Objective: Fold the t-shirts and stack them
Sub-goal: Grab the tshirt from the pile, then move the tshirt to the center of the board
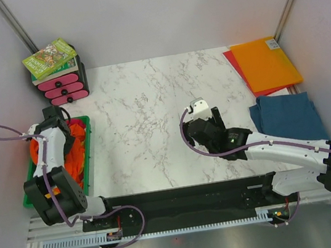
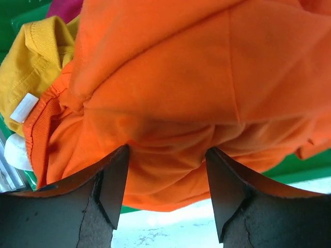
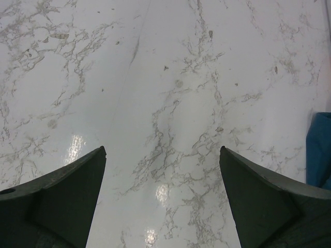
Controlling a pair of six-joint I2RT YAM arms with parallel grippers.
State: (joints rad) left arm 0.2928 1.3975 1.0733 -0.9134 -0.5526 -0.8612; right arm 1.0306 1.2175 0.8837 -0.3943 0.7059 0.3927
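1. Left side first: the bright orange cotton t-shirt (image 2: 207, 77) is bunched up in the green plastic crate (image 1: 89, 149), at about 9 o'clock off the white marble-patterned table (image 1: 145, 114).
2. My left gripper (image 2: 167, 150) is down in that crate, nose right against the orange cloth.
3. On the left wrist view its jaws stand apart, and a fold of the orange tee fills the gap from one finger to the other. I cannot tell whether they are pressing on it or slack.
4. A mustard-yellow tee (image 2: 31, 57) with a small white label lies at 10 o'clock of the orange one in that view, and a scrap of magenta fabric (image 2: 64, 8) peeks in at 11 o'clock.
5. Over to the right gripper (image 3: 163, 150): released, jaws spread wide, nothing between them, with bare marble beneath.
6. It sits near the middle of the table, a little towards 4 o'clock.
7. The teal-blue tee (image 1: 286, 117) lies folded flat at 3 o'clock on the table, well apart from the right fingers; its edge shows at the right border of the wrist view.
8. A stiff flat orange folder (image 1: 265, 62) sits at 1 o'clock on a red folder (image 1: 235, 63).
9. At 11 o'clock, a black mini chest with pink drawers (image 1: 63, 86) carries a green-covered book (image 1: 49, 57).
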